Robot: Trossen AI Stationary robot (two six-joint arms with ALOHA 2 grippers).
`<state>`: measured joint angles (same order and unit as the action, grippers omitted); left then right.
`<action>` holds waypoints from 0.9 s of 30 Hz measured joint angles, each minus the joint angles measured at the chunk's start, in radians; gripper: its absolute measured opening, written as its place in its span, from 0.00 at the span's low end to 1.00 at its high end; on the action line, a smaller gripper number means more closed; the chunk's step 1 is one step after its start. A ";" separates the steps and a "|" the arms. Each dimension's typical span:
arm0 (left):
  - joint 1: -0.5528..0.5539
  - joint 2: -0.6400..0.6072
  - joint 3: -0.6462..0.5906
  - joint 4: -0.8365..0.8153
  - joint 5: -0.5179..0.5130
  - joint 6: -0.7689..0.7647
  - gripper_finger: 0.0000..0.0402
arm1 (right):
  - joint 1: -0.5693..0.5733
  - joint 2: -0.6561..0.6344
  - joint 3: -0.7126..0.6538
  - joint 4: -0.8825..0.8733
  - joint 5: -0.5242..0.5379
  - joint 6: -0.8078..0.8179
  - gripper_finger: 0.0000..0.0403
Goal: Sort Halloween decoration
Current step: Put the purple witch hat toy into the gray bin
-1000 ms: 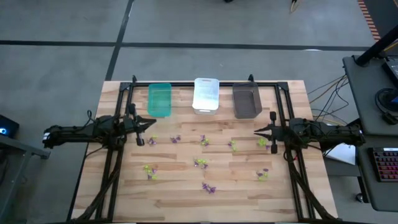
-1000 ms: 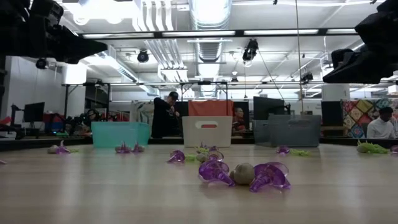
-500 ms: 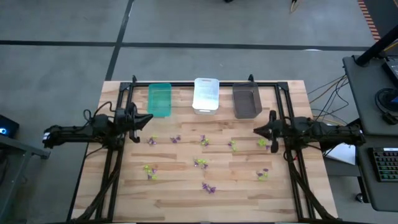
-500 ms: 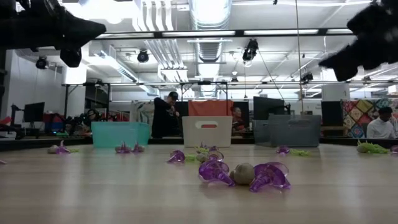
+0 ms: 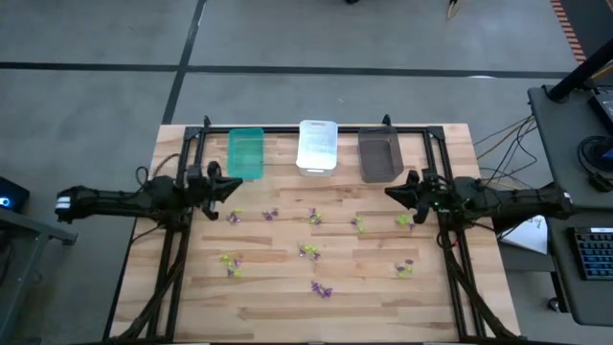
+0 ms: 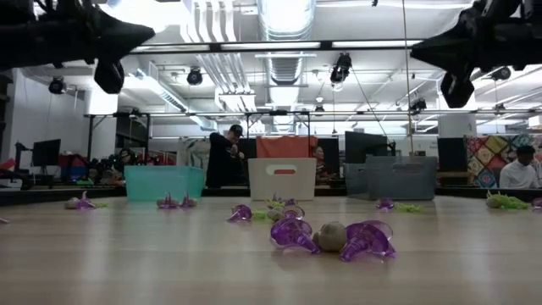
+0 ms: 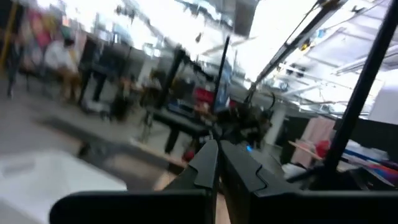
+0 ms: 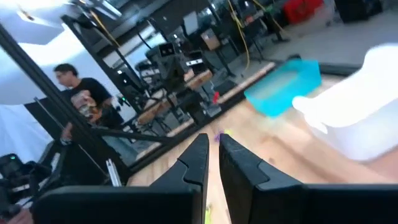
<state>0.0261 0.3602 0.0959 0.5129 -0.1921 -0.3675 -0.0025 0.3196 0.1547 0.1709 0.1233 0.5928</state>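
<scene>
The Halloween decoration lies scattered over the middle of the wooden table: small purple pieces [image 5: 322, 288] and yellow-green pieces [image 5: 230, 261]. In the low view two purple pieces [image 6: 292, 232] lie nearest, with a greyish ball between them. My left gripper [image 5: 233, 186] hangs above the table's left side, shut and pointing toward the middle. My right gripper [image 5: 388, 193] hangs above the right side, shut and pointing at the left one. Both show high up in the low view, the left gripper [image 6: 146, 36] and the right gripper [image 6: 417, 49], well clear of the pieces. Neither holds anything.
Three bins stand in a row at the table's far edge: green [image 5: 245, 153], white [image 5: 317, 146] and dark grey [image 5: 380, 155]. A black frame [image 5: 316, 127] runs along the far edge and down both sides. People stand in the room beyond the table.
Both grippers have risen above the table and rolled about their own line. Their tips have tipped up from slanting down to about level. Both stay shut. The decoration pieces have not moved.
</scene>
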 joint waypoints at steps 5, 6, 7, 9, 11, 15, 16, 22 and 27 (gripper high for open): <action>-0.001 0.126 0.000 0.041 0.000 -0.118 0.00 | 0.000 0.100 0.002 0.004 0.000 0.081 0.07; -0.001 0.151 0.000 0.059 0.000 -0.129 0.00 | 0.000 0.118 0.005 0.005 0.000 0.100 0.07; -0.001 0.172 0.001 0.076 0.000 -0.135 0.00 | 0.000 0.133 0.008 0.006 0.000 0.110 0.07; -0.001 0.209 0.003 0.109 0.000 -0.138 0.00 | 0.000 0.160 0.017 0.006 -0.011 0.127 0.07; -0.001 0.239 0.007 0.150 0.000 -0.131 0.00 | 0.000 0.185 0.030 0.006 -0.038 0.148 0.07; -0.001 0.296 0.008 0.212 0.000 -0.123 0.00 | 0.000 0.232 0.059 0.004 -0.082 0.170 0.07; -0.001 0.310 0.008 0.225 0.000 -0.121 0.00 | 0.000 0.244 0.069 0.000 -0.091 0.169 0.07; -0.001 0.386 0.008 0.289 0.000 -0.112 0.00 | 0.000 0.307 0.123 -0.007 -0.097 0.156 0.07; -0.001 0.448 0.008 0.354 0.000 -0.105 0.00 | 0.000 0.352 0.179 -0.005 -0.096 0.073 0.07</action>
<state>0.0253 0.8086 0.1040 0.8670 -0.1917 -0.4726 -0.0025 0.6719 0.3339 0.1657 0.0269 0.6660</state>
